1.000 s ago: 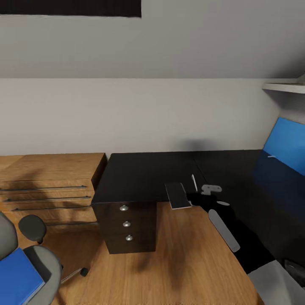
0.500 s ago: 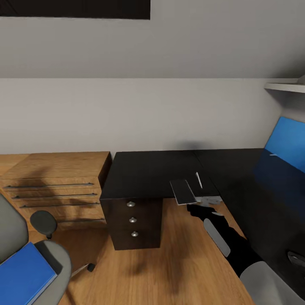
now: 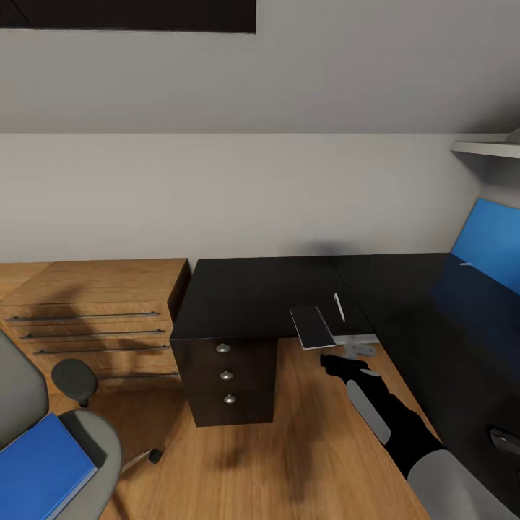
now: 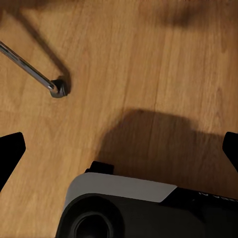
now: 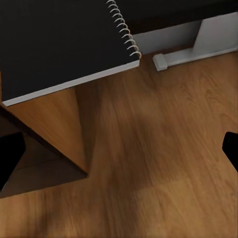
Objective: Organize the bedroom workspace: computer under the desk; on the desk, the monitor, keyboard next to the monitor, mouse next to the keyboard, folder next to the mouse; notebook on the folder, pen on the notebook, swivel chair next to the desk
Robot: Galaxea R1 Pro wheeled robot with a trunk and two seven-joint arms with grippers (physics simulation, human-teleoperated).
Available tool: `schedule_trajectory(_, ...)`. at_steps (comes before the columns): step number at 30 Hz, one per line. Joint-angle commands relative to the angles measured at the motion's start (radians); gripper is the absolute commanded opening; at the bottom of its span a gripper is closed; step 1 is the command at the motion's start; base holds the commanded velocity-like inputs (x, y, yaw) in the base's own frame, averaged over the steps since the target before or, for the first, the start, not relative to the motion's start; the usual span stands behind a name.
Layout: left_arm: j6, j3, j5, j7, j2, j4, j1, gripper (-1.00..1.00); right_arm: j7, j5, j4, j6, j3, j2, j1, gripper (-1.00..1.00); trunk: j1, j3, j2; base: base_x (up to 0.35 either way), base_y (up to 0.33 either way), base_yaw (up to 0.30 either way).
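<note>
The grey spiral-bound notebook (image 3: 312, 326) lies on the black desk (image 3: 253, 296), its near end sticking out past the front edge. The thin pale pen (image 3: 339, 307) lies on the desk just right of it. My right gripper (image 3: 359, 349) hangs open just off the desk edge, right of and below the notebook's overhang. In the right wrist view the notebook (image 5: 64, 44) sits above the wooden floor, with the right gripper (image 5: 119, 153) spread wide and empty. The blue folder (image 3: 40, 469) rests on the swivel chair (image 3: 94, 440) at lower left. My left gripper (image 4: 119, 148) is open over the floor.
A light-wood dresser (image 3: 94, 310) stands left of the desk's dark drawer unit (image 3: 227, 379). The blue back panel (image 3: 491, 245) and a white shelf (image 3: 487, 148) are at the right. A chair caster (image 4: 58, 88) and my own base (image 4: 124, 208) show in the left wrist view. A white desk foot (image 5: 198, 52) rests on the floor.
The camera shifted a second ago. My right gripper has drawn back from above the desktop beside the notebook to below the front edge. Notebook and pen have not moved.
</note>
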Motion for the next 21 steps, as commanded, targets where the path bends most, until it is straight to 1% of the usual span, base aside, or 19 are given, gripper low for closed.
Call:
schedule_trajectory(1,-0.001,0.005,0.001,-0.002,-0.001,-0.002,0.001,1.00,-0.010,-0.005,-0.001,0.000,0.011,-0.001,0.000,1.00,0.000,-0.001,-0.001,0.000,0.000,0.000)
schedule_trajectory(4,-0.003,0.004,0.001,-0.003,-0.001,-0.002,0.001,1.00,-0.010,-0.001,0.003,-0.022,0.029,-0.001,0.001,1.00,0.000,-0.001,-0.001,0.000,0.000,0.000)
schedule_trajectory(6,-0.004,0.004,0.000,-0.003,-0.001,-0.002,0.001,1.00,-0.010,-0.001,0.010,-0.031,0.034,-0.001,0.001,1.00,0.000,-0.001,-0.001,0.000,0.000,0.000)
schedule_trajectory(9,-0.003,0.003,0.000,-0.003,-0.001,-0.002,0.001,1.00,-0.010,0.001,0.069,-0.052,0.050,0.003,0.001,1.00,0.000,-0.001,-0.001,0.000,0.000,0.000)
schedule_trajectory(11,0.003,0.004,0.001,0.003,-0.001,-0.002,0.001,1.00,-0.011,0.007,0.170,-0.149,0.074,0.030,0.001,1.00,0.000,-0.001,-0.001,0.000,0.000,0.000)
schedule_trajectory(12,0.007,0.005,0.003,0.006,0.000,-0.003,0.001,1.00,-0.015,0.009,0.224,-0.215,0.083,0.046,0.001,1.00,0.000,-0.001,-0.001,0.000,0.000,0.000)
schedule_trajectory(13,0.011,0.005,0.005,0.007,0.000,-0.003,0.001,1.00,-0.016,0.010,0.257,-0.249,0.088,0.054,0.002,1.00,0.000,-0.001,-0.001,0.000,0.000,0.000)
schedule_trajectory(14,0.025,0.009,0.014,0.008,0.001,-0.003,0.001,1.00,-0.016,0.015,0.331,-0.317,0.098,0.070,0.002,1.00,0.000,-0.001,-0.001,0.000,0.000,0.000)
schedule_trajectory(15,0.044,0.013,0.032,0.008,0.001,-0.005,0.001,1.00,-0.016,0.027,0.410,-0.384,0.112,0.086,0.002,1.00,0.000,-0.001,-0.001,0.000,0.000,0.000)
schedule_trajectory(17,0.077,0.017,0.083,0.005,-0.004,-0.011,0.001,1.00,-0.013,0.075,0.572,-0.525,0.149,0.117,0.002,1.00,0.000,-0.001,-0.001,0.000,0.000,0.000)
schedule_trajectory(18,0.086,0.018,0.100,0.003,-0.005,-0.017,0.001,1.00,-0.012,0.104,0.658,-0.597,0.161,0.136,0.002,1.00,0.000,-0.001,-0.001,0.000,0.000,0.000)
schedule_trajectory(19,0.096,0.018,0.115,0.001,-0.007,-0.043,0.001,1.00,-0.008,0.148,0.790,-0.702,0.172,0.173,0.003,1.00,0.000,-0.001,-0.001,0.000,0.000,0.000)
schedule_trajectory(20,0.100,0.018,0.119,0.000,-0.007,-0.054,0.001,1.00,-0.006,0.162,0.830,-0.736,0.174,0.185,0.003,1.00,0.000,-0.001,-0.001,0.000,0.000,0.000)
schedule_trajectory(21,0.111,0.018,0.123,0.001,-0.008,-0.076,0.001,1.00,-0.002,0.186,0.888,-0.796,0.177,0.205,0.005,1.00,0.000,-0.001,-0.001,0.000,0.000,0.000)
